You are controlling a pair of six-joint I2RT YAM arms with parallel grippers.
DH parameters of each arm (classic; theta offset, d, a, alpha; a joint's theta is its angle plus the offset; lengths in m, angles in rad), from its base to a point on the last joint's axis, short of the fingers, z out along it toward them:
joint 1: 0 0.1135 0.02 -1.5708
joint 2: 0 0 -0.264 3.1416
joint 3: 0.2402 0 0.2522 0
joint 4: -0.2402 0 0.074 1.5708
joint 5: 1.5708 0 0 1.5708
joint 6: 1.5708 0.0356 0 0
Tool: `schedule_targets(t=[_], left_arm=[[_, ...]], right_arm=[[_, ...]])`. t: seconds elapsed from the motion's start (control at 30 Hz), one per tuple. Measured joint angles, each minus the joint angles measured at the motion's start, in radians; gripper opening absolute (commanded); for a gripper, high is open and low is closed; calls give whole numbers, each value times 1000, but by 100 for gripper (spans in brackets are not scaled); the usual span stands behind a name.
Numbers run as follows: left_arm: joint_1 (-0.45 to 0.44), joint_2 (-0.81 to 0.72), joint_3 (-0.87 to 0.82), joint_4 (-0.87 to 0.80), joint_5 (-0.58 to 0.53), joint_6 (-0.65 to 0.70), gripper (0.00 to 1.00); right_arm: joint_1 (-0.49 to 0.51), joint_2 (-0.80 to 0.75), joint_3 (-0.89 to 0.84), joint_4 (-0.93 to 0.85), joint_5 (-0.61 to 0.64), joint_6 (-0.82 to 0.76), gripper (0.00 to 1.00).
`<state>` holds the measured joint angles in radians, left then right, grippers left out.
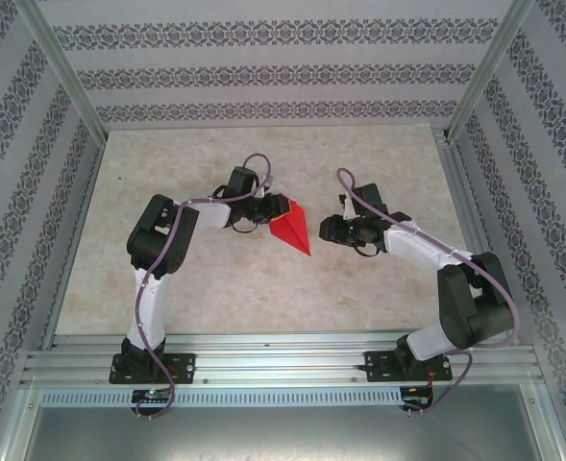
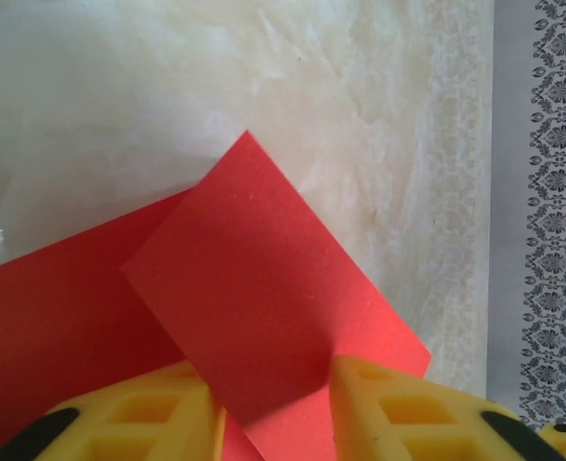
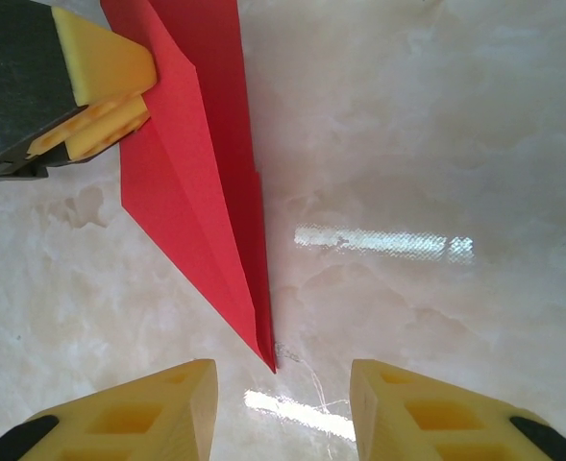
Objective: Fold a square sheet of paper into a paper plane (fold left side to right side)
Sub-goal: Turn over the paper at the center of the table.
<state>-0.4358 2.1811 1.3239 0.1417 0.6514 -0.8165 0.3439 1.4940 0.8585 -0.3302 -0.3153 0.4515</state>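
The red sheet of paper (image 1: 290,229), folded into a pointed, layered shape, lies at the table's middle with its tip toward the near right. My left gripper (image 1: 273,206) is at its far left edge, closing on a raised flap (image 2: 244,288) that passes between the yellow fingers (image 2: 398,413). The right wrist view has those left fingers (image 3: 100,67) at the paper's (image 3: 191,173) upper edge. My right gripper (image 1: 323,230) stands open just right of the tip; the point of the paper ends a little ahead of its gap (image 3: 283,403), touching neither finger.
The pale marbled tabletop (image 1: 215,288) stretches around the paper. Patterned walls (image 1: 263,72) and metal frame posts (image 1: 66,72) enclose it on three sides. An aluminium rail (image 1: 283,360) carries both arm bases at the near edge.
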Motion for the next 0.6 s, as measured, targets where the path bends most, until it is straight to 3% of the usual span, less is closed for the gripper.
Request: schedule_targets(t=[0.17, 0.37, 0.6], left_arm=[[-5, 3, 26, 1, 15, -2, 13], [-5, 0, 29, 15, 33, 8, 5], [-5, -142, -4, 22, 64, 28, 5]], right_arm=[[-10, 0, -22, 55, -34, 14, 41], [-56, -27, -99, 160, -103, 48, 49], [-127, -164, -185, 319, -226, 118, 80]])
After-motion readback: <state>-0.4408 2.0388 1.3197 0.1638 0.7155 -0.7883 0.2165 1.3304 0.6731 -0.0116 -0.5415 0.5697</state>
